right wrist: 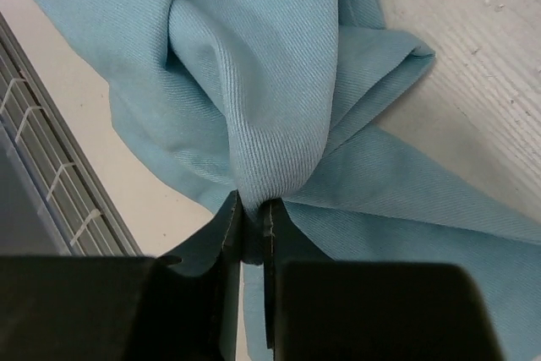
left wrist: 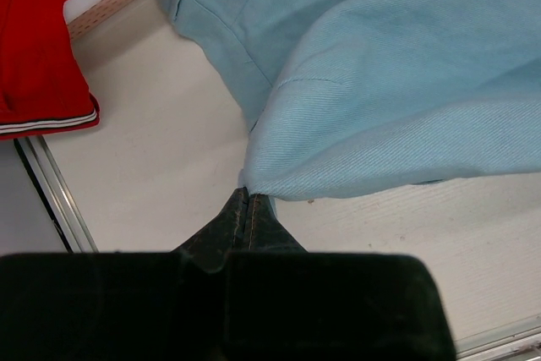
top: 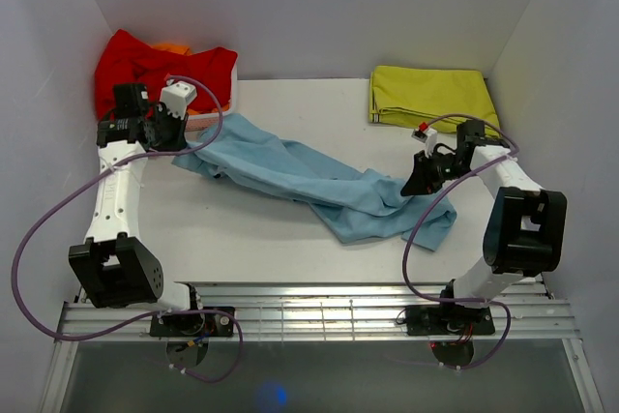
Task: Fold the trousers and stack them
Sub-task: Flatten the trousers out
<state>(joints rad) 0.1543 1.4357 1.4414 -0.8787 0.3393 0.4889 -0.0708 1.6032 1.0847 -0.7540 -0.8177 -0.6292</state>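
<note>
Top view: trousers point(top: 309, 181) lie stretched across the table point(top: 242, 234) from 10 to 4 o'clock, with the left gripper point(top: 184, 137) at one end and the right gripper point(top: 418, 184) at the other. A red garment point(top: 145, 65) sits at 11 o'clock and a yellow cloth point(top: 430, 94) at 1. Left wrist: fingers pinched together on a trouser fold. Right wrist: fingers clamped on bunched cloth.
</note>
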